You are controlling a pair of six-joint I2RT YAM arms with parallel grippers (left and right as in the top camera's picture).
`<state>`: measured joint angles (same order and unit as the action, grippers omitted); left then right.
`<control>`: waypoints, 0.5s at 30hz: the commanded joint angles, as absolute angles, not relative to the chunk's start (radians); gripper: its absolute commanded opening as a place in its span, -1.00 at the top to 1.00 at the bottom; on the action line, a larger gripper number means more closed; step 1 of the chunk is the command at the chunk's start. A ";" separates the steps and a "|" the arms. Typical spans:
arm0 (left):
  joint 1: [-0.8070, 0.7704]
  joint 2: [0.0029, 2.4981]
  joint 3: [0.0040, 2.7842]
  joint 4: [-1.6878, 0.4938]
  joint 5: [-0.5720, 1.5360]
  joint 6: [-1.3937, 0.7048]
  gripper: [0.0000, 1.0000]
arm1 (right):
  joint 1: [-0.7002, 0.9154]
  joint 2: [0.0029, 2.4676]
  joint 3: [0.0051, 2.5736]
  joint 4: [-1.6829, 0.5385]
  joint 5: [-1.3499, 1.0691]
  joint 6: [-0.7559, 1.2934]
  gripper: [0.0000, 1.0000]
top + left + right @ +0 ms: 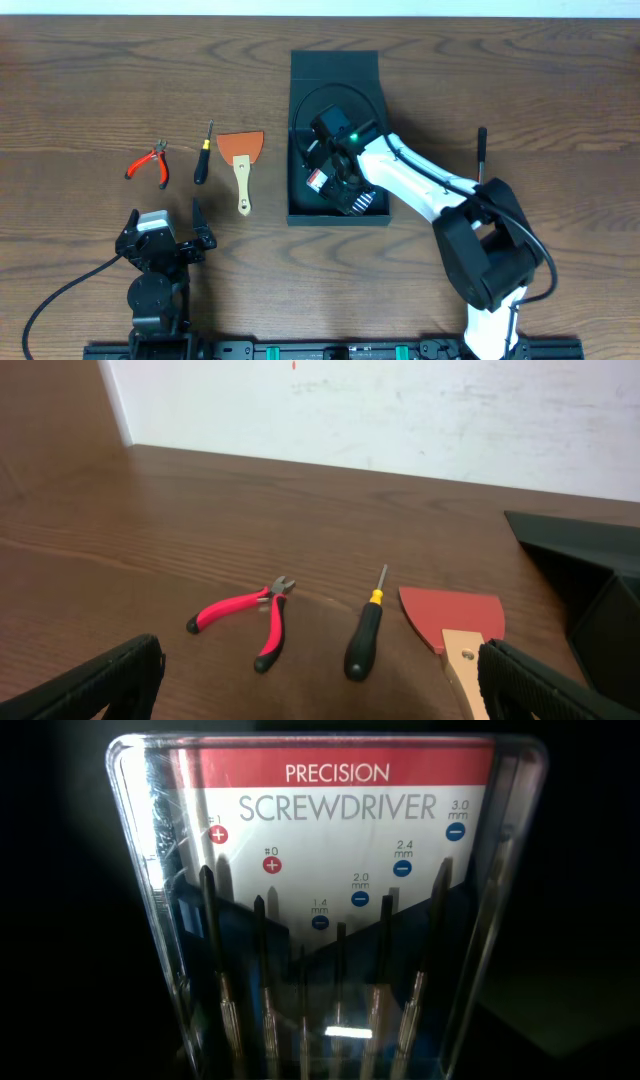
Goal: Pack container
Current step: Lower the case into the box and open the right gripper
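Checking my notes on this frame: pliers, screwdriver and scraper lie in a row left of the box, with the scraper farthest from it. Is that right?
Not quite. The scraper lies nearest the box, not farthest. The pliers are farthest, and the screwdriver is between them. All three do lie in a row left of the box. The overhead view shows it.

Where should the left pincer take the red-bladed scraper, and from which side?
Probably by the wooden handle of the scraper, mid-length, coming from above with jaws across its narrow width. It lies flat on the table, and the blade is wide and thin.
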<state>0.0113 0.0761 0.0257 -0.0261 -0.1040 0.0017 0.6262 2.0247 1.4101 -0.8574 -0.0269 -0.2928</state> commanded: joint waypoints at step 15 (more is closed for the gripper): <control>0.015 0.070 0.004 -0.062 -0.115 0.015 -0.97 | 0.627 2.057 1.424 -0.834 -0.033 -0.284 -0.92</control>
<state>0.0113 0.0761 0.0257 -0.0261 -0.1040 0.0017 0.6258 2.0506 1.4097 -0.8284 -0.0261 -0.2886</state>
